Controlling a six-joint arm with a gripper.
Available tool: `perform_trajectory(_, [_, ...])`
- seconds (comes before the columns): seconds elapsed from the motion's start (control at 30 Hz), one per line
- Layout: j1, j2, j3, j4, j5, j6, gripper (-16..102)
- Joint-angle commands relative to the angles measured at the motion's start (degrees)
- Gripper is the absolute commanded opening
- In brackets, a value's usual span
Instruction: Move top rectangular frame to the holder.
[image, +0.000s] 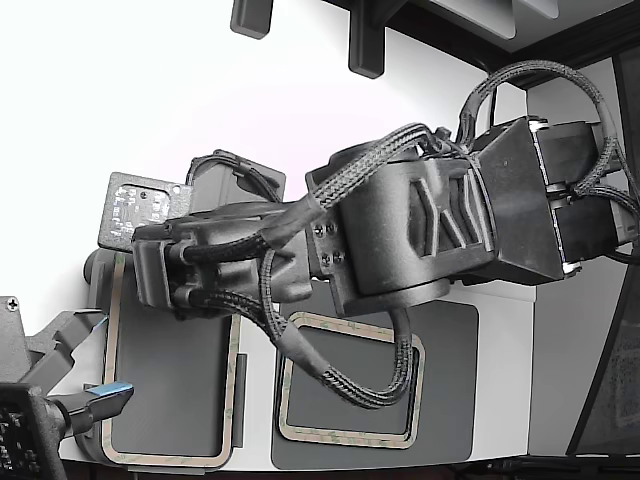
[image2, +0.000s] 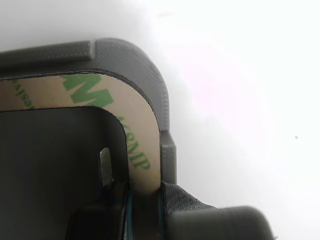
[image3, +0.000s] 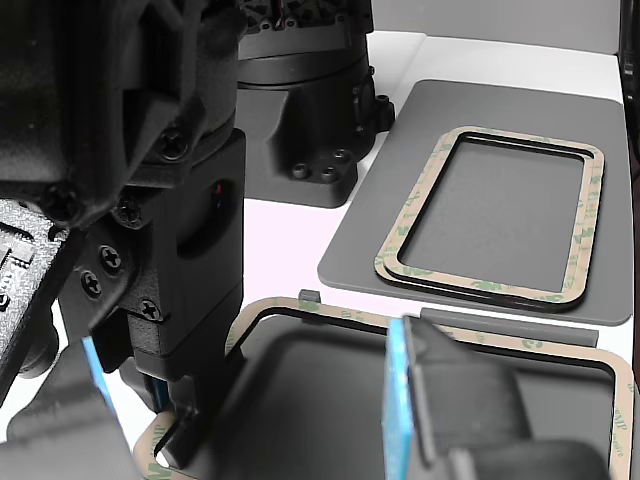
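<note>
The top rectangular frame (image2: 142, 130), beige with green print, lies flat inside the dark grey holder (image2: 135, 57). In the exterior view the frame (image: 235, 390) rims the holder (image: 95, 272) at the left. My gripper (image2: 144, 215) stands at one of its edges, close to a rounded corner, with one finger inside the frame's opening and one outside at the holder's notch. Its blue-edged pads sit against both edges of the strip. In the other view the gripper (image3: 185, 440) comes down on the frame (image3: 330, 318) in the holder (image3: 480, 322).
More frames lie stacked (image: 350, 436) on a grey pad (image: 450, 400), also in the other view (image3: 490, 290). A second gripper with blue pads (image: 105, 395) hovers close over the holder (image3: 405, 400). A black arm base (image3: 300, 100) stands behind.
</note>
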Motion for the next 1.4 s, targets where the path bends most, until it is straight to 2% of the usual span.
perform_trajectory(0.0, [-0.9, 1.1, -1.0, -0.3, 0.0, 0.1, -11])
perform_trajectory(1.37, [-1.1, 1.2, 2.7, -2.4, -0.8, -0.2, -11])
